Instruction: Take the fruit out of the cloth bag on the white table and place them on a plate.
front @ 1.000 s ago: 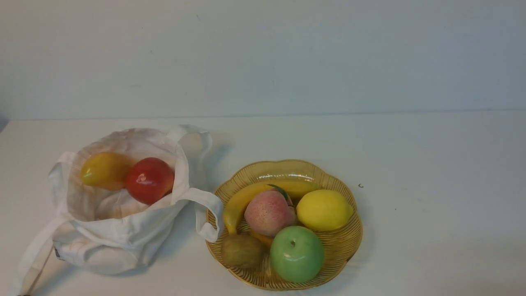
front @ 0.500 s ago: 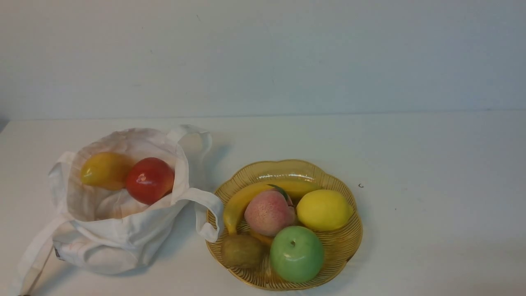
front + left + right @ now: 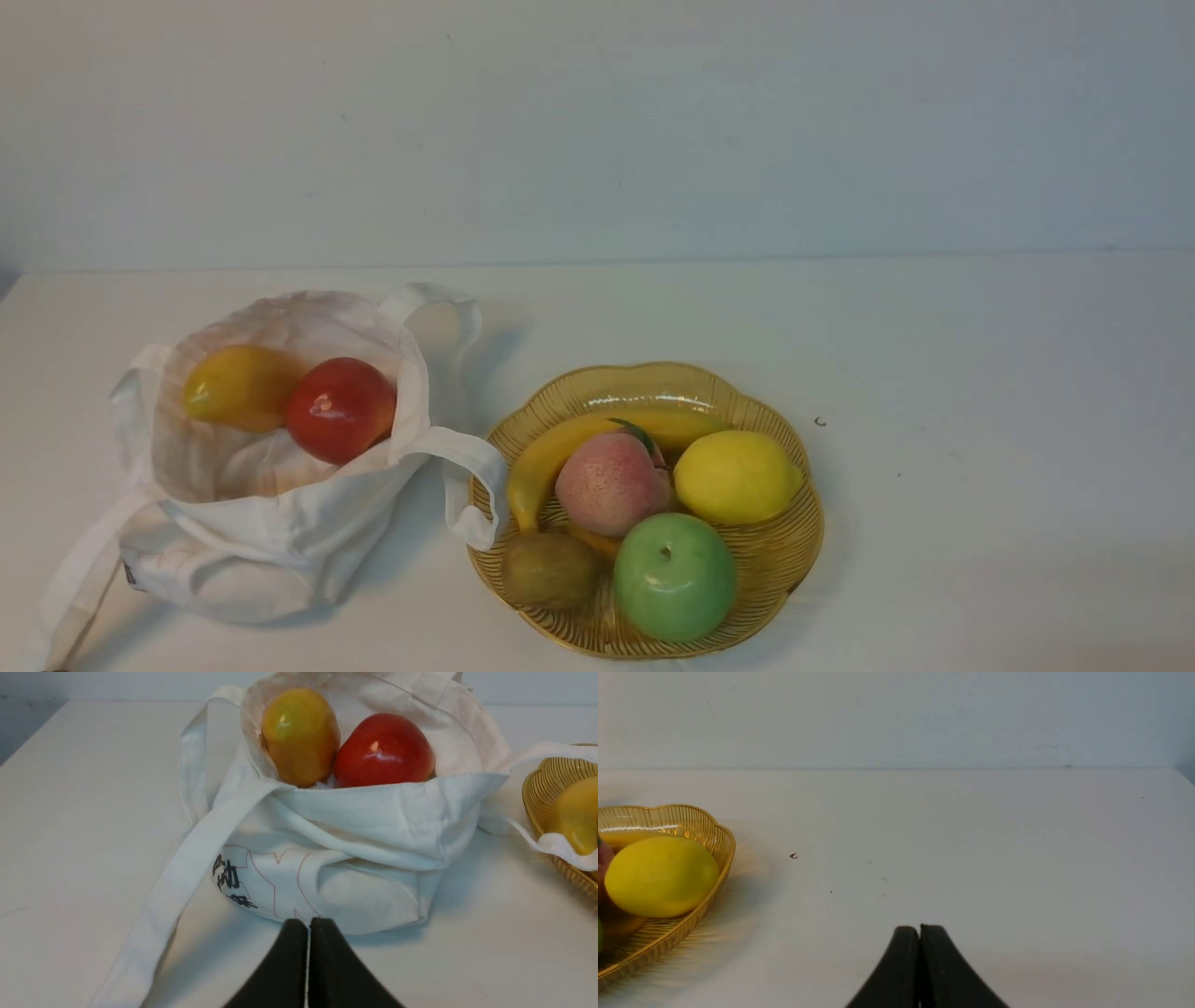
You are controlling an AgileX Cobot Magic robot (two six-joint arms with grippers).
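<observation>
Markings: the bag (image 3: 355, 826) carries black printed characters (image 3: 229, 879) and thin red line art on its lower front panel; the characters are not legible.

Count: one white cloth bag, one amber ribbed plate (image 3: 780, 560), seven fruits. Two fruits lie in the open bag, touching each other: a yellow-orange oval fruit (image 3: 238, 387) and a red apple (image 3: 340, 409). Five lie on the plate: a green apple (image 3: 674, 576) at the near side, a banana (image 3: 541, 457), a pink peach (image 3: 611, 483), a lemon (image 3: 736, 476) and a small brownish-green fruit (image 3: 551, 569).

Position: the bag stands toward the left edge of the counter (image 3: 980, 373), mouth open upward. The plate stands just beside it, near the middle of the counter and close to the near edge. One bag strap (image 3: 467, 485) drapes over the plate's rim; another strap (image 3: 79, 579) trails toward the near left corner. A tiny dark speck (image 3: 820, 422) lies on the counter just to the right of the plate.

Pincers: left pincer (image 3: 308, 933) is pressed together, holding nothing, low in front of the bag's printed panel. Right pincer (image 3: 919, 940) is pressed together, holding nothing, over bare counter to the right of the plate. Neither appears in the front view.
</observation>
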